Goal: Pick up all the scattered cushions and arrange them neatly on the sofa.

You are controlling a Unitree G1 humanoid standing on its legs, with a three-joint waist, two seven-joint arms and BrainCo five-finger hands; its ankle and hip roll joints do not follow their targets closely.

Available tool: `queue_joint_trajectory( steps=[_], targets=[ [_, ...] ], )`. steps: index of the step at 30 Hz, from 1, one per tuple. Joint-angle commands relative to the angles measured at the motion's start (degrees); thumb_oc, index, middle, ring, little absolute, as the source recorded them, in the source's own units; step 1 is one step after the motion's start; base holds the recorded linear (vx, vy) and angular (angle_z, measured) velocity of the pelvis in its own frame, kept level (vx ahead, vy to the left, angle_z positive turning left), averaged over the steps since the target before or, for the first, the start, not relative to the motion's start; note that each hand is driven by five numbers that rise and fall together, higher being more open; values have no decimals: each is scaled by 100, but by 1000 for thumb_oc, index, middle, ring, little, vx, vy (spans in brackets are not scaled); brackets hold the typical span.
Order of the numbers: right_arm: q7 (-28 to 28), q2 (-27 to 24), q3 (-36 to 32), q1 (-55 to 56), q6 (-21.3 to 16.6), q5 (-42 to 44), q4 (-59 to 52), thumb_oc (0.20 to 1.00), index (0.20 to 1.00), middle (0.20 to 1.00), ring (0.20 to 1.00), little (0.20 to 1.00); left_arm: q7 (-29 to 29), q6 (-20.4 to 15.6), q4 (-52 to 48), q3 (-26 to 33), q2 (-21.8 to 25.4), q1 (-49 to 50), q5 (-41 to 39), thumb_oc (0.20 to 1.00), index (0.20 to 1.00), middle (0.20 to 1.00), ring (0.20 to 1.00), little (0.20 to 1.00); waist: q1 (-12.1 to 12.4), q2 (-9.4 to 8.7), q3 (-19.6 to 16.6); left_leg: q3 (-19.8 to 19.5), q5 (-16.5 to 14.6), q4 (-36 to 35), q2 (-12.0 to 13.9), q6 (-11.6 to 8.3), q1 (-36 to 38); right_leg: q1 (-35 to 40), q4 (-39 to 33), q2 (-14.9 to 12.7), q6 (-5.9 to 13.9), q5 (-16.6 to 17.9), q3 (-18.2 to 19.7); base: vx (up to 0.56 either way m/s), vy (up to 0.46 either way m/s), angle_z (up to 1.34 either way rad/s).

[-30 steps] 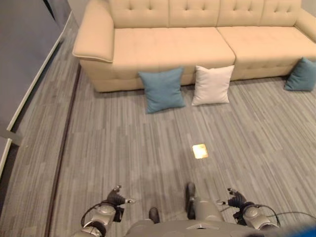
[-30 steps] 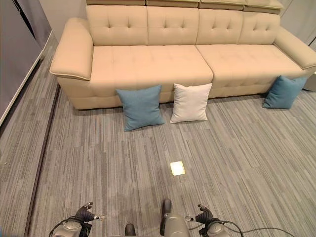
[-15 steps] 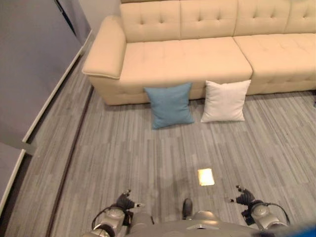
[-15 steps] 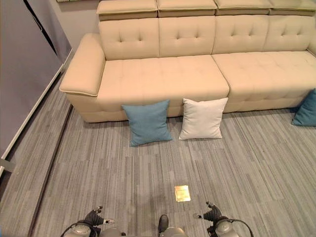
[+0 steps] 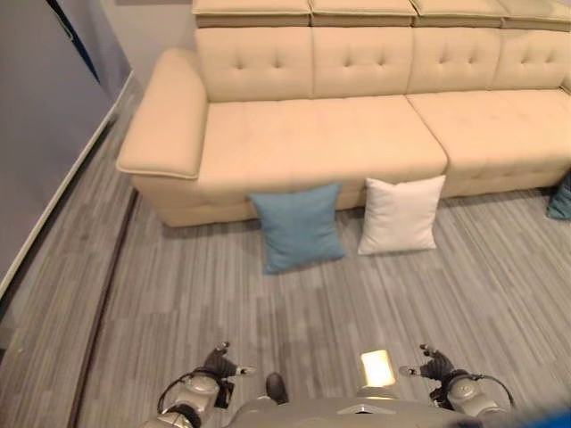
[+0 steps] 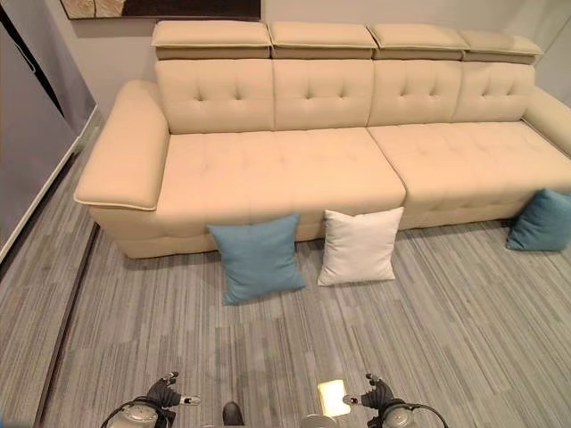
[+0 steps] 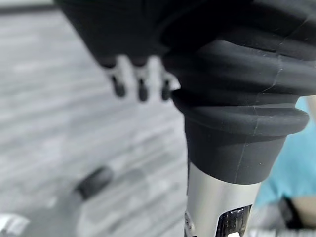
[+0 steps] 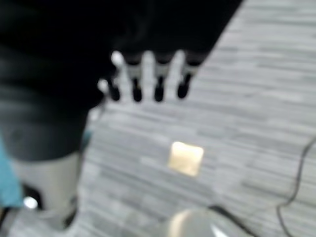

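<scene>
Three cushions [image 6: 258, 259] lean on the floor against the sofa [image 6: 285, 169]; both hands [image 5: 217, 365] [image 5: 434, 365] hang relaxed, holding nothing.

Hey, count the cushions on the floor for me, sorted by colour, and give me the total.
Blue cushions: 2, one leaning on the sofa front, one on the floor by its far right end.
White cushion: 1, leaning beside the first blue one.
Total: 3, all on the floor, none on the seat.
</scene>
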Motion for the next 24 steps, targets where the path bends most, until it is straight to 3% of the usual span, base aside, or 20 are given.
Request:
queue_joint_trajectory(
  steps=[1, 2, 4, 5, 6, 10, 12, 14, 15, 16, 17, 18, 21, 23, 24],
  targets=[
    [-58, -189, -10, -281, -47, 6, -98, 1000, 1000, 1000, 1000, 1000, 109, -54, -145, 81, 43, -21, 200, 1000, 1000, 1000, 1000, 1000, -80, 201, 244, -116, -808, 578, 31, -253, 279, -324, -435, -223, 79, 1617, -299, 684, 140, -27],
    [-55, -221, 11, -319, -34, -21, -115, 1000, 1000, 1000, 1000, 1000, 93, -59, -145, 57, 69, -49, 238, 1000, 1000, 1000, 1000, 1000, -134, 209, 282, -174, -951, 509, -1, -323, 451, -508, -875, -276, 111, 1389, -431, 152, -49, -49],
    [-59, -240, 4, -340, -29, -27, -113, 1000, 1000, 1000, 1000, 1000, 81, -61, -132, 46, 72, -65, 263, 1000, 1000, 1000, 1000, 1000, -192, 198, 315, -173, -928, 547, 5, -340, 458, -618, -1296, -255, 47, 1510, -545, 248, -127, -37],
    [-64, -271, -32, -340, -25, -19, -129, 1000, 1000, 1000, 1000, 1000, 64, -71, -114, 34, 68, -101, 305, 1000, 1000, 1000, 1000, 1000, -311, 156, 373, -283, -1055, 548, -28, -421, 623, -769, -2091, -176, 110, 1615, -447, 395, -206, 3],
    [-64, -281, -43, -336, -25, -25, -137, 1000, 1000, 1000, 1000, 1000, 68, -85, -115, 48, 69, -129, 327, 1000, 1000, 1000, 1000, 1000, -359, 137, 400, -338, -1107, 569, -42, -460, 675, -801, -2448, -120, 168, 1705, -343, 300, -167, 21],
    [-36, -324, -26, -315, -14, -69, -134, 1000, 1000, 1000, 1000, 1000, 68, -115, -52, 89, 59, -140, 382, 1000, 1000, 1000, 1000, 1000, -417, 88, 398, -441, -1250, 588, -102, -504, 817, -819, -2805, -80, 238, 1843, -179, 224, -136, 35],
    [-13, -349, -39, -188, -4, -93, -92, 1000, 1000, 1000, 1000, 1000, 62, -107, -1, 116, -16, -43, 367, 1000, 1000, 1000, 1000, 1000, -438, 93, 313, -552, -1367, 730, -61, -591, 943, -698, -2628, 0, 144, 1828, -74, 340, -228, 43],
    [-11, -365, -60, -128, -15, -77, -93, 1000, 1000, 1000, 1000, 1000, 57, -116, 6, 118, -39, -7, 351, 1000, 1000, 1000, 1000, 1000, -447, 86, 286, -583, -1333, 931, -18, -656, 886, -650, -2640, 18, 93, 1798, -83, 207, -172, 39],
    [-26, -393, -96, -87, -39, -31, -77, 1000, 1000, 1000, 1000, 1000, 60, -121, -4, 96, -80, -2, 321, 1000, 1000, 1000, 1000, 1000, -467, 98, 286, -558, -1206, 1273, 66, -815, 777, -532, -2666, 61, 21, 1741, -126, 212, -227, 41],
    [-22, -406, -121, -63, -39, 3, -58, 1000, 1000, 1000, 1000, 1000, 57, -116, -14, 69, -101, -9, 313, 1000, 1000, 1000, 1000, 1000, -472, 61, 297, -498, -1047, 1690, 155, -931, 623, -445, -2683, 62, -45, 1692, -144, 189, -323, 38],
    [-55, -437, -122, -55, -43, 72, -5, 1000, 1000, 1000, 1000, 1000, 46, -104, -107, 1, -115, -72, 240, 1000, 1000, 1000, 1000, 1000, -438, -55, 382, -398, -644, 2812, 429, -1162, 36, -217, -2752, 81, -239, 1555, -249, 151, -310, 43],
    [-68, -444, -110, -47, -29, 110, 31, 1000, 1000, 1000, 1000, 1000, 57, -96, -157, -29, -118, -104, 205, 1000, 1000, 1000, 1000, 1000, -388, -125, 433, -312, -528, 3089, 533, -1165, -149, -104, -2785, 93, -315, 1471, -285, 78, -227, 40],
    [-77, -432, -77, -35, -1, 156, 106, 1000, 1000, 1000, 1000, 1000, 58, -92, -220, -63, -113, -135, 141, 1000, 1000, 1000, 1000, 1000, -312, -195, 473, -196, -554, 3081, 657, -1079, -419, 46, -2826, 134, -379, 1369, -326, 92, -105, 5],
    [-81, -411, -65, 2, -21, 177, 122, 1000, 1000, 1000, 1000, 1000, 63, -82, -229, -57, -102, -92, 152, 1000, 1000, 1000, 1000, 1000, -244, -203, 436, 5, -784, 2156, 754, -931, -402, 230, -2895, 183, -327, 1228, -371, 205, -20, 13],
    [-81, -411, -64, 3, -21, 177, 121, 1000, 1000, 1000, 1000, 1000, 63, -82, -229, -58, -102, -92, 152, 1000, 1000, 1000, 1000, 1000, -243, -206, 438, 8, -780, 2145, 749, -930, -393, 233, -2894, 180, -326, 1228, -369, 231, 60, 18]
  ],
)
